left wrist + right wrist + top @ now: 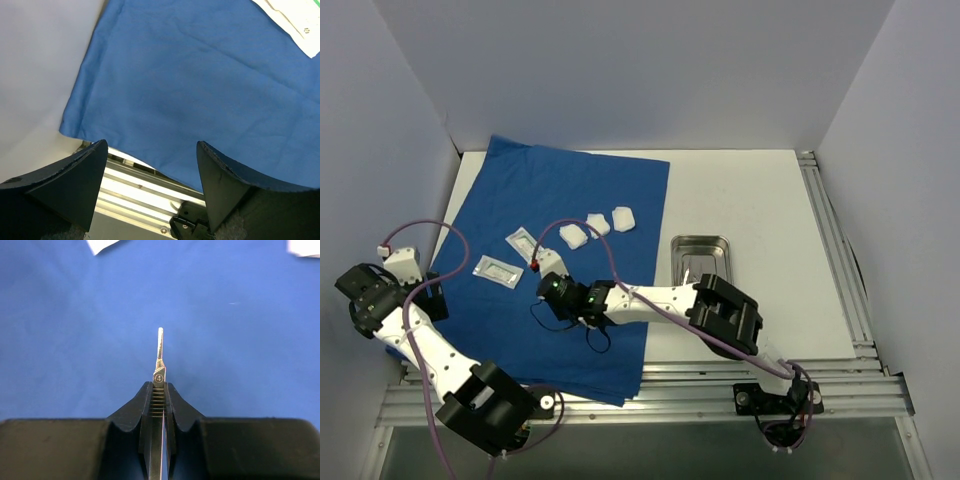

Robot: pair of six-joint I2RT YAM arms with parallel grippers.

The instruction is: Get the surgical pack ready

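From above, the right pincer (545, 288) reaches leftward over the large royal-blue cloth sheet (550, 200), low above its middle. Whatever it holds is too small to make out here. Two flat white-edged packets (510, 257) lie just beyond it, with three white gauze pads (598, 225) in a row further back. The small shiny rectangular steel tray (702, 262) stands on the bare white table (770, 200) just beside the cloth's right edge, its long axis running front to back. The cloth's near edge hangs over the aluminium rail (720, 375). The left pincer (425, 300) sits at the cloth's left edge. In the left wrist view the left pincer (150, 150) is spread wide and grips nothing. Below it are the cloth sheet (190, 85) and its near left corner, with the rail (140, 190) beyond that edge. A packet (295, 20) corner shows at the upper right, and plain cloth fills the space between. In the right wrist view the right pincer (159, 387) is clenched on a thin metal instrument (159, 347), a flat ribbed handle stamped with a 4. Its long axis runs straight out along the fingers, with the narrow tip pointing away from the wrist. Open cloth sheet (75, 340) spreads on every side, and only white corners of something show at the top edge.
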